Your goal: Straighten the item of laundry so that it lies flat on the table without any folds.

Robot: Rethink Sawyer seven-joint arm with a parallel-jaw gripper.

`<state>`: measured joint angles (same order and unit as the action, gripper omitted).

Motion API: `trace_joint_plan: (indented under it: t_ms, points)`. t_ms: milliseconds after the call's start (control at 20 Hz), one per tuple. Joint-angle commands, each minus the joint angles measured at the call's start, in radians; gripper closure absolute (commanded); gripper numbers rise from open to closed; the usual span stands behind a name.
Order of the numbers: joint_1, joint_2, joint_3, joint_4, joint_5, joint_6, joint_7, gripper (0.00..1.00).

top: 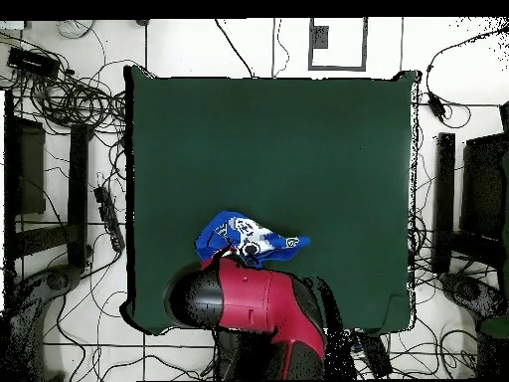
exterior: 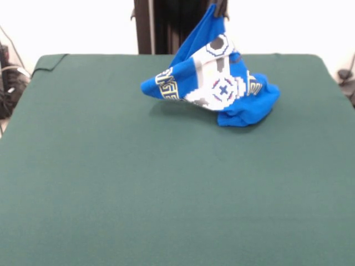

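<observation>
- The T-shirt point(exterior: 213, 77) is bright blue and hangs in a peaked, tent-like bunch in the upper centre-right of the front view, its top corner drawn up to the top edge of the frame.
- Its lower folds rest on the table point(exterior: 138, 188); a rumpled blue lump lies at the lower right of the bunch, and a pointed corner juts out to the left, above its shadow on the cloth.
- A white-grey round emblem and pieces of white lettering with yellow outline show across the creased front.
- The hand point(exterior: 221, 8) shows only as dark tips at the top edge of the front view, right at the shirt's raised peak; it appears to pinch the fabric there.
- In the overhead view the shirt point(top: 247, 239) lies in the lower centre of the green table point(top: 298, 139), just above the red and black arm point(top: 260, 308), which covers the hand.
- Cables point(top: 75, 99) sprawl on the floor along the left of the overhead view.
</observation>
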<state>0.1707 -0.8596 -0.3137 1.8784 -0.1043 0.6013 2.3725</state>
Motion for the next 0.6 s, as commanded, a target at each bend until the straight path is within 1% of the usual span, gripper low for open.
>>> trace_joint_plan:
  t_ms: [50, 600]
  points:
    - [0.036, 0.019, 0.028, -0.027, 0.064, -0.017, 0.207, 1.0]
    - [0.033, 0.01, 0.026, -0.027, 0.062, -0.009, 0.197, 1.0]
